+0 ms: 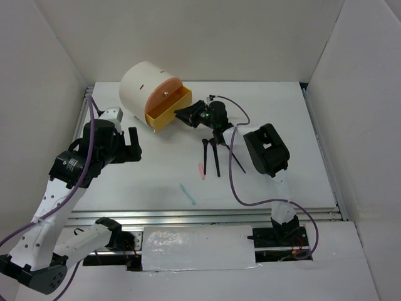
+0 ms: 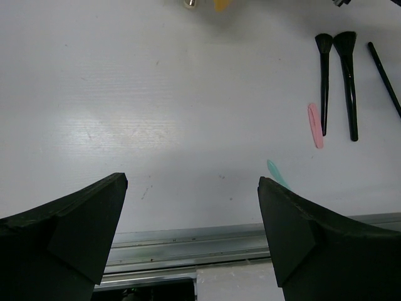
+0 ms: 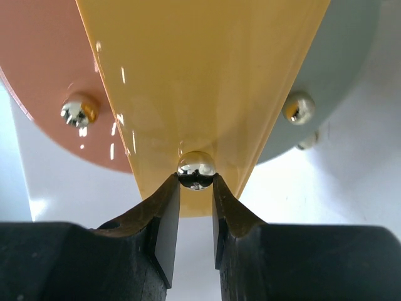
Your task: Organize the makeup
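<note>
Right gripper (image 3: pixel 195 183) pinching the drawer knob (image 3: pixel 196 170) on the cream cylindrical box (image 1: pixel 139 86); makeup loose on the table (image 1: pixel 276 113).
Jaws narrow, clamped on both sides of the chrome knob, and the yellow drawer (image 1: pixel 166 108) is partly out. Best move looks like a straight pull along the drawer axis, no twist, or the ball slips. Left gripper (image 2: pixel 192 182) is wide, holding nothing, above bare table. Only the right wrist view shows the knob contact. The top and left wrist views place the two black brushes (image 1: pixel 213 153), thin black stick (image 1: pixel 237 160), pink stick (image 1: pixel 202 170) and teal stick (image 1: pixel 187 194) near the right arm, apart from the box.
</note>
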`<state>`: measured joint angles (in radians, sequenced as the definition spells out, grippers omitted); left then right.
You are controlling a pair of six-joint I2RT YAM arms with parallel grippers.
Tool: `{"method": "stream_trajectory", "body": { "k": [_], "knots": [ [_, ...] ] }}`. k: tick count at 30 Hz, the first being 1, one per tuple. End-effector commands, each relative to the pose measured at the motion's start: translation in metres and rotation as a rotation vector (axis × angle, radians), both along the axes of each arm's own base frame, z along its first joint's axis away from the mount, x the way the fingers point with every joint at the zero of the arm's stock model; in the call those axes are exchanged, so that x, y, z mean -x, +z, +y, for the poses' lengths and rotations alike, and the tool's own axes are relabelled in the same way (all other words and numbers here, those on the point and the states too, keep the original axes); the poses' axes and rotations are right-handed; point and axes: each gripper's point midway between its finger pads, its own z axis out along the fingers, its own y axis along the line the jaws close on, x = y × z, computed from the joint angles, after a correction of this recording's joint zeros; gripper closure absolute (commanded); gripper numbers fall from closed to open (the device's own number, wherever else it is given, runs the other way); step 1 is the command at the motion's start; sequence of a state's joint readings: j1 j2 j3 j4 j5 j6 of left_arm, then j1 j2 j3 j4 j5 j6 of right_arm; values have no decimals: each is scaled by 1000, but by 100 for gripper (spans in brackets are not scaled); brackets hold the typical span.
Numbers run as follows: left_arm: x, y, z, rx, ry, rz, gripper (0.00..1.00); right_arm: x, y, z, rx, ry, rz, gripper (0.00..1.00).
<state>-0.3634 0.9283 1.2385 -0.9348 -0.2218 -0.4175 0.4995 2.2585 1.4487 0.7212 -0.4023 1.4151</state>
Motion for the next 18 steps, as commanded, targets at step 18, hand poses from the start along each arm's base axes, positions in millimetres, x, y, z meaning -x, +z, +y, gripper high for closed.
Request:
{"method": "stream_trajectory", "body": {
  "k": [18],
  "knots": [
    [-10, 5, -5, 45, 20, -47, 1, 42, 44, -53, -30, 23, -123, 86]
  ]
}}
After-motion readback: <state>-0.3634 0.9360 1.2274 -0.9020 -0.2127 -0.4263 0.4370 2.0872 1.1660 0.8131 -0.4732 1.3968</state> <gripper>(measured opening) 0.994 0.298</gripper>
